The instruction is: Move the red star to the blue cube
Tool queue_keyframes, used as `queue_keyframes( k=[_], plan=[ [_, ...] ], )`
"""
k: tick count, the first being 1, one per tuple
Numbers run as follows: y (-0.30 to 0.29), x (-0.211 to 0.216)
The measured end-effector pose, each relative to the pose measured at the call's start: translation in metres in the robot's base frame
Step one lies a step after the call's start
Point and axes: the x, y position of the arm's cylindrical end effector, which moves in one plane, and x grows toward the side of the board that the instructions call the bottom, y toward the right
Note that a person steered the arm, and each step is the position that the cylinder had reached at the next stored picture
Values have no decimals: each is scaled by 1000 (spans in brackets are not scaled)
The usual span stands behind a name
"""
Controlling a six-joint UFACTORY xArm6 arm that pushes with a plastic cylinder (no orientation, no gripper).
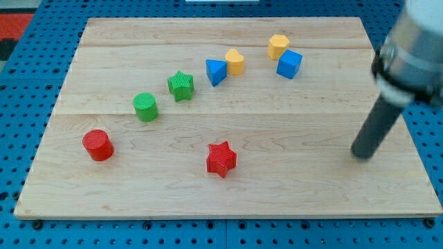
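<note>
The red star [221, 158], lying at the lower middle of the surface [311, 187] well apart from the blue cube [289, 64], appears light and rigid; with no fingers fitted, my tip [361, 155] should push its lower-left side.

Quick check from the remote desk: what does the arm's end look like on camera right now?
My tip ends a straight, dark grey, round rod. Above it sits a blurred light grey housing with a black band and a white ring. No cables or markings show.
</note>
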Motion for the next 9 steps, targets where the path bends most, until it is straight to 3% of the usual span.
queue_keyframes(
  k=[1,2,3,4,5,6,7,8,9],
  plan=[
    [-120,42],
    [-161,2],
    [-158,-65],
    [-143,2],
    [-230,7],
    [-234,-38],
    [-186,-69],
    [-140,-83],
    [-106,-68]
  ],
)
